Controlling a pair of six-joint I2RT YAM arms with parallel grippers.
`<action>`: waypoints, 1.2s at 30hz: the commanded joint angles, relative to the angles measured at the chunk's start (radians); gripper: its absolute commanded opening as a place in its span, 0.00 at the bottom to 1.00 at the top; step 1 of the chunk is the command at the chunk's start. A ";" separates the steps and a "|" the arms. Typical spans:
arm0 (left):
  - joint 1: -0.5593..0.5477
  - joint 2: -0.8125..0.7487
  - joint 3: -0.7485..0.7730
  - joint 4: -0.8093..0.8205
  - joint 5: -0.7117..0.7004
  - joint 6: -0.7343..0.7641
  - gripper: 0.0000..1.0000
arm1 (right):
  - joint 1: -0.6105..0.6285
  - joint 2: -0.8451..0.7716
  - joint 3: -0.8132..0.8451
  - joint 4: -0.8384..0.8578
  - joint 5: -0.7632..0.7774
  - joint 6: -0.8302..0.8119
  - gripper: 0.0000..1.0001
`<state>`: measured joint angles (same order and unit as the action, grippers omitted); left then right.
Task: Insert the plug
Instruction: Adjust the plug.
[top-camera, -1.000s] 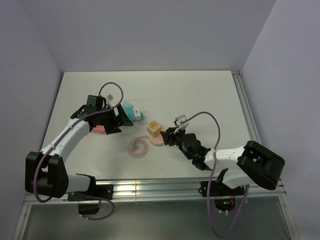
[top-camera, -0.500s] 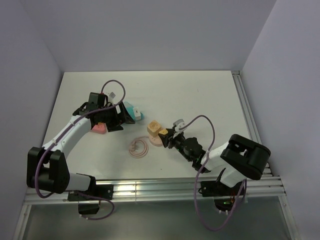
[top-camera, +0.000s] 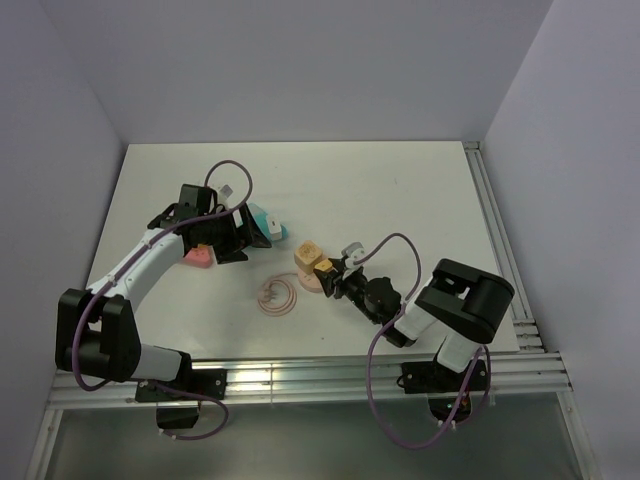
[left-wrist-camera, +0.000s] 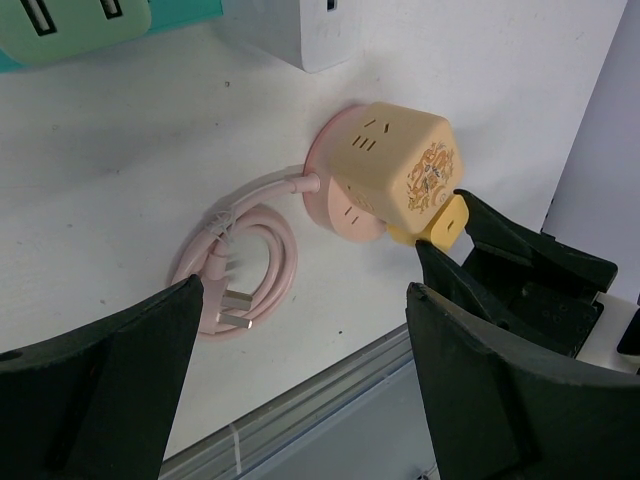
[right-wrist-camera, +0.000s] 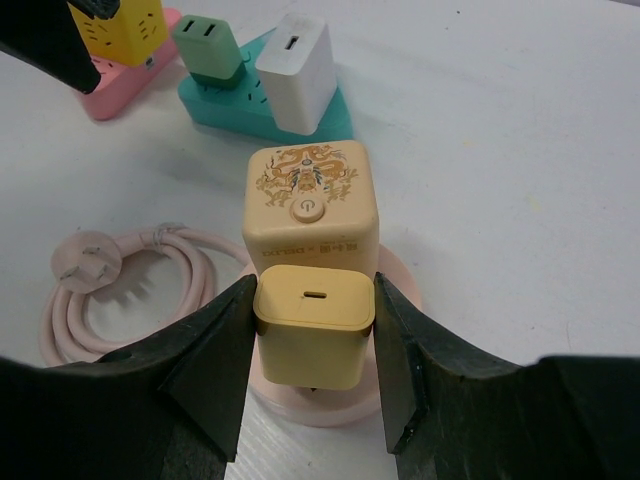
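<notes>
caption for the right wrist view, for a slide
Right gripper holds a yellow plug at the beige cube socket's side.

The right pincer (right-wrist-camera: 312, 342) clamps the yellow plug (right-wrist-camera: 313, 300) against the cream cube socket (right-wrist-camera: 310, 205)

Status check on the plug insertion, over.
Left gripper open, empty. Right gripper shut on yellow plug. Plug against cube socket side; seating unclear. Coiled pink cable beside, not blocking.

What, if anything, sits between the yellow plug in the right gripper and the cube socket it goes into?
Nothing visible does. The right gripper holds the yellow plug right up against the near face of the cube socket, with nothing between them. The coiled pink cable lies off to the side, out of that path.
</notes>
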<state>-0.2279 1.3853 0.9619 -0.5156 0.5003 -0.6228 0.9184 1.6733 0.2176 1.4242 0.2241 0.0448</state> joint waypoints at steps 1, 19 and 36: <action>-0.004 0.001 0.037 0.025 0.020 0.014 0.88 | -0.001 0.023 -0.015 0.256 0.003 -0.034 0.00; -0.004 0.006 0.037 0.020 0.014 0.015 0.88 | -0.016 0.045 0.005 0.335 -0.042 -0.048 0.00; -0.004 -0.011 0.074 -0.011 0.027 0.009 0.88 | -0.032 -0.162 -0.020 0.164 -0.063 -0.046 0.00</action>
<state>-0.2287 1.3907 0.9852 -0.5247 0.5007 -0.6216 0.8948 1.6070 0.2081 1.3563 0.1696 0.0093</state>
